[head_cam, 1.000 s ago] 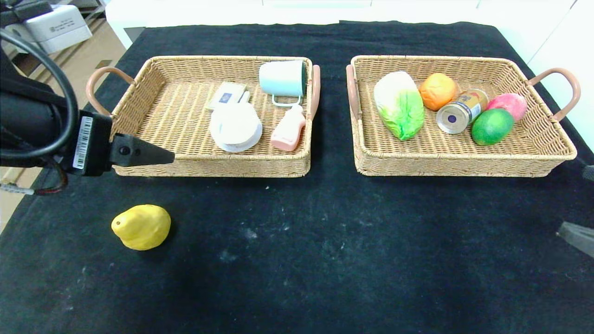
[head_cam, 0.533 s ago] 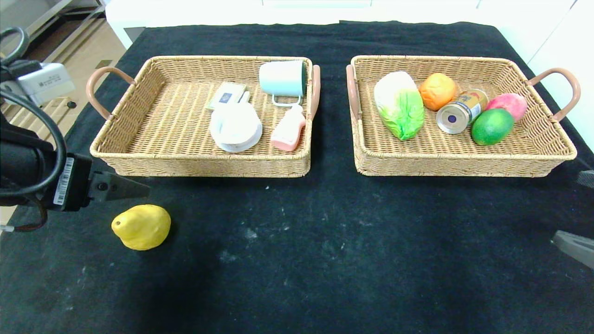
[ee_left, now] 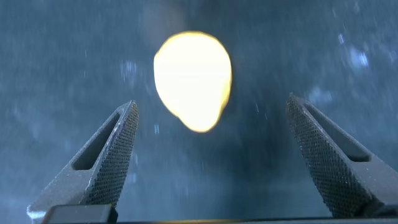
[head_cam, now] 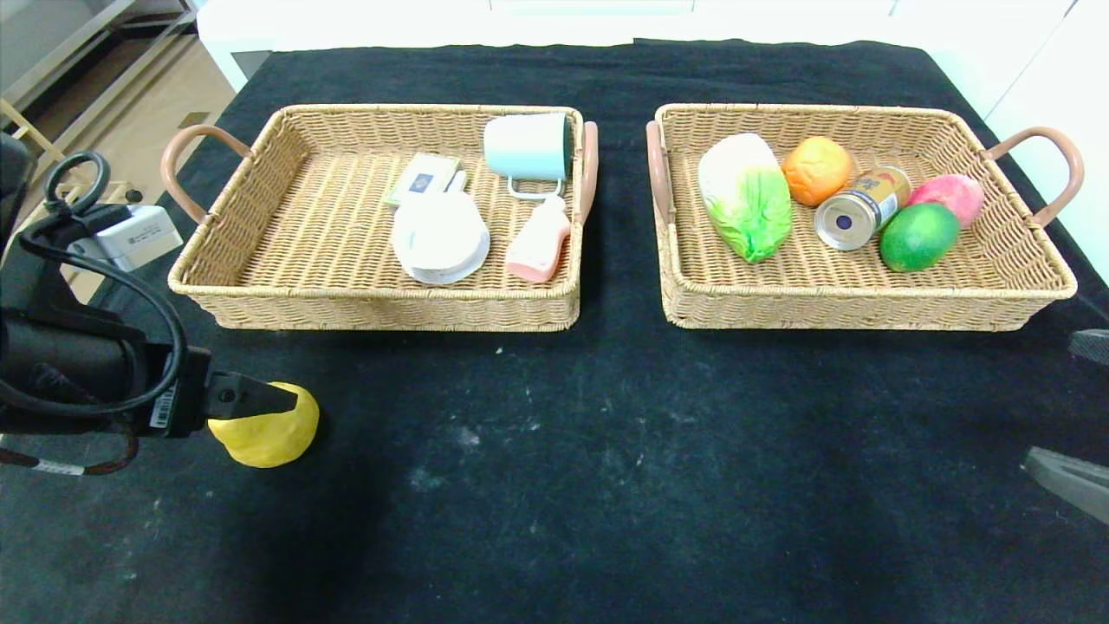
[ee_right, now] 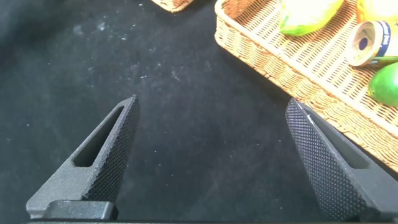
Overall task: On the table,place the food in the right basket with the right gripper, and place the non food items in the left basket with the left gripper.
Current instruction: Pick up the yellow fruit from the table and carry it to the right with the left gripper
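Now the left claw [ee_left: 211, 155], spread wide, has dropped from the left basket [head_cam: 260, 299] over the yellow fruit [head_cam: 269, 433].

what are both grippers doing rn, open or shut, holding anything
Left gripper: open, empty, poised over the yellow fruit on the table.
Right gripper: open, empty, over bare cloth near the right basket.

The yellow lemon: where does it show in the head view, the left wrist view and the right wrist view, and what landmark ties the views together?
Head view: the yellow lemon lies on the black tablecloth near the left gripper, in front of the left basket.
Left wrist view: upper middle, beyond the open fingers.
Right wrist view: not in it.
Shared landmark: the black tablecloth.
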`<action>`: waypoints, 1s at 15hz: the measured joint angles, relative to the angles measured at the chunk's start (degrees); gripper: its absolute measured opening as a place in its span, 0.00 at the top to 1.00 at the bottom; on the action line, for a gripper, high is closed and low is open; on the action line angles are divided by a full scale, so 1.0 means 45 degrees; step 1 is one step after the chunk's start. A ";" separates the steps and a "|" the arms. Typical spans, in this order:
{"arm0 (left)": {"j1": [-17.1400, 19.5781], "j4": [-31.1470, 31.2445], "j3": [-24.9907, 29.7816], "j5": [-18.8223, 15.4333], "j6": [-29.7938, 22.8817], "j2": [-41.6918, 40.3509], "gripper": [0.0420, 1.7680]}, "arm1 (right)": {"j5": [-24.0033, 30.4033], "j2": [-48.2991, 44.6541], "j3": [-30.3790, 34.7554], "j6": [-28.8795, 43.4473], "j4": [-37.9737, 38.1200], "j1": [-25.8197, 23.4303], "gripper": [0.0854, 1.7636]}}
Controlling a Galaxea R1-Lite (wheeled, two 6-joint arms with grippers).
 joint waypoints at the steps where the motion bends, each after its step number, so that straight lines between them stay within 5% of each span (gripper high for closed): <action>1: 0.0038 -0.0534 0.0398 -0.0033 0.0019 0.0062 0.03 | -0.0003 0.0000 0.0011 0.0000 0.0000 0.0024 0.03; 15: 0.0214 -0.1685 0.1352 -0.0222 0.0106 0.1206 0.03 | -0.0014 0.0108 0.0035 -0.0022 0.0000 0.0111 0.03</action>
